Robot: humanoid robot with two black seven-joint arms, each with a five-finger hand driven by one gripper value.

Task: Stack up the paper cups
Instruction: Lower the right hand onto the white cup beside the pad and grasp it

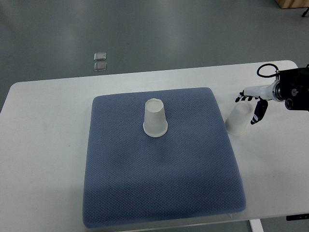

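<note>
- Blue quilted mat filled the white table before us, one inverted paper cup standing at its upper middle.
- Our right hand held its open fingers at a second cup, tilted just off the mat's right edge.
- Leftward, we judged, lay the stacking target.

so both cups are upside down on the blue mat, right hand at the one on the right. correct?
Not quite. In the top view only the middle cup is on the blue mat. The right-hand cup, which the right hand is at, stands on the white table just off the mat's edge. Both are upside down.
</note>
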